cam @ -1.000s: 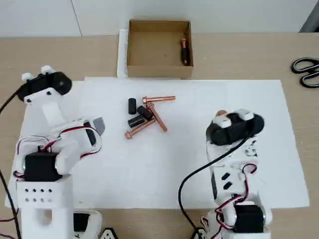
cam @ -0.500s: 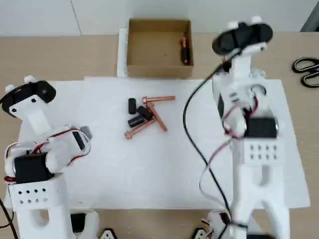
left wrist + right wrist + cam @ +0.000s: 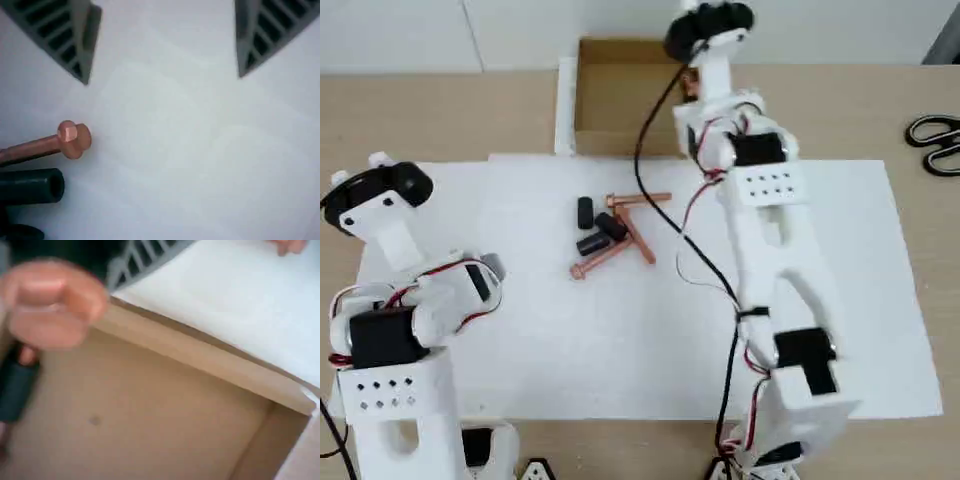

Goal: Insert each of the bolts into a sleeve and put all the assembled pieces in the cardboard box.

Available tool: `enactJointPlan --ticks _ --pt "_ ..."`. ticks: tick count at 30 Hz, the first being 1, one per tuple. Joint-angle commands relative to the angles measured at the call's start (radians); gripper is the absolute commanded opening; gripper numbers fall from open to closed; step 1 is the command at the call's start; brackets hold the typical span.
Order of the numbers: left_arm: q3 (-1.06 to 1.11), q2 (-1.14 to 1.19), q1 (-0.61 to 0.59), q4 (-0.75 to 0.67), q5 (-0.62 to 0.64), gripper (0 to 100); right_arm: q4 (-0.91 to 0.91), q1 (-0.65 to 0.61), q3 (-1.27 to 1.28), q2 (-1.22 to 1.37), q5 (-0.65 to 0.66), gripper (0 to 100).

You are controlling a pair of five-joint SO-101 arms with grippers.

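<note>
The right gripper [image 3: 692, 88] was stretched out over the cardboard box [image 3: 582, 100], which stood against the far edge of the white sheet [image 3: 620, 360]. In the right wrist view a carried bolt [image 3: 50, 305] hung very near to the lens, beside one grey finger [image 3: 135, 260], with the floor of the box under it. The fingers were mostly hidden, but a bolt hanging in the air like this I judged to be clamped in that gripper. Whether a sleeve sat on it I could not tell.

The relation that mattered was this: the carried bolt was past the box wall that faces the sheet and over the box's right part. Letting go there should drop it on the box floor and not on the sheet. One finished piece [image 3: 17, 385], a dark sleeve with a copper end, lay on that floor close by. The walls stood close, so I think the arm must rise before it swings back.

Three loose bolts [image 3: 638, 200] and three black sleeves [image 3: 592, 243] lay in a small heap near the middle of the sheet, toward its far edge. One bolt lay parallel to that edge and two lay slanted.

The left gripper [image 3: 164, 72] was wide open and empty, over bare sheet on the heap's left side. The nearest bolt [image 3: 74, 139] turned its head toward it, its shank running away, with a sleeve just beside. The left arm was the nearer one to the heap, which had open sheet around it. The scissors [image 3: 935, 145] lay well apart at the right edge of the table [image 3: 420, 110].
</note>
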Motion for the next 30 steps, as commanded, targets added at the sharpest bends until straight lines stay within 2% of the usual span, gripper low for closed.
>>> enactJointPlan --ticks 1,14,30 --pt "-0.036 -0.006 -0.006 0.018 -0.005 18 -0.036 -0.015 -0.164 0.077 -0.014 0.4" --pt "-0.036 -0.006 -0.006 0.041 -0.005 18 -0.033 -0.019 -0.58 0.438 -0.009 0.4" --pt "-0.036 -0.006 -0.006 0.041 -0.005 18 -0.036 -0.019 -0.802 0.668 -0.012 0.9"
